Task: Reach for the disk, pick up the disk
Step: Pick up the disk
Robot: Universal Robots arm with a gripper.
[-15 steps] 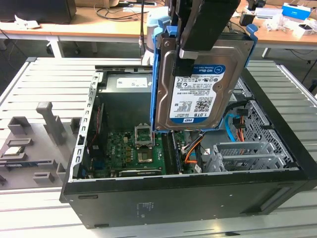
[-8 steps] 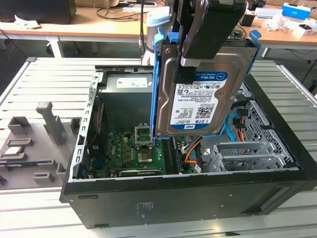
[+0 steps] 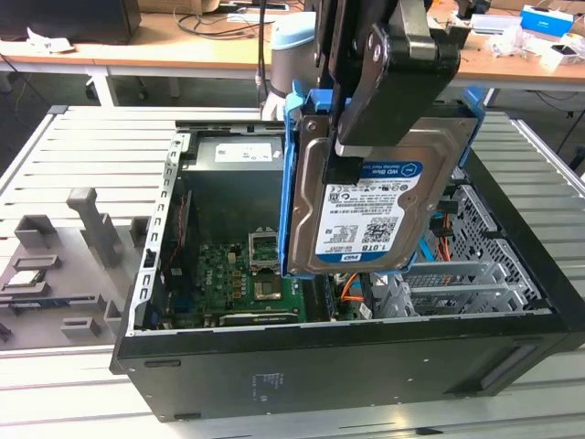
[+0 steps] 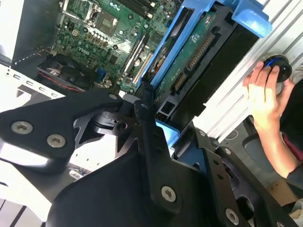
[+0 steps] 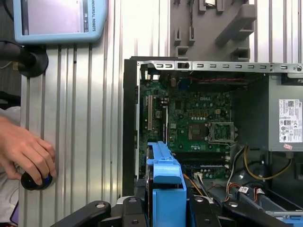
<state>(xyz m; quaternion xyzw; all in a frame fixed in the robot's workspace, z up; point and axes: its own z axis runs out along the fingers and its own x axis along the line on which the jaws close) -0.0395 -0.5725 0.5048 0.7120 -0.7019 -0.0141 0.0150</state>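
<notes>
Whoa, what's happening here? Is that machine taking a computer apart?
Pretty much. A robot arm's gripper has clamped onto the disk, a silver hard drive with blue side rails, and holds it upright above the open computer case, clear of the green motherboard inside. The case lies on a slatted metal table. In the first wrist view, a person's hand rests on a round black knob beside the case.

Silver disk (image 3: pixel 370 206), blue side rails, label outward, upright, seemingly airborne above case
</notes>
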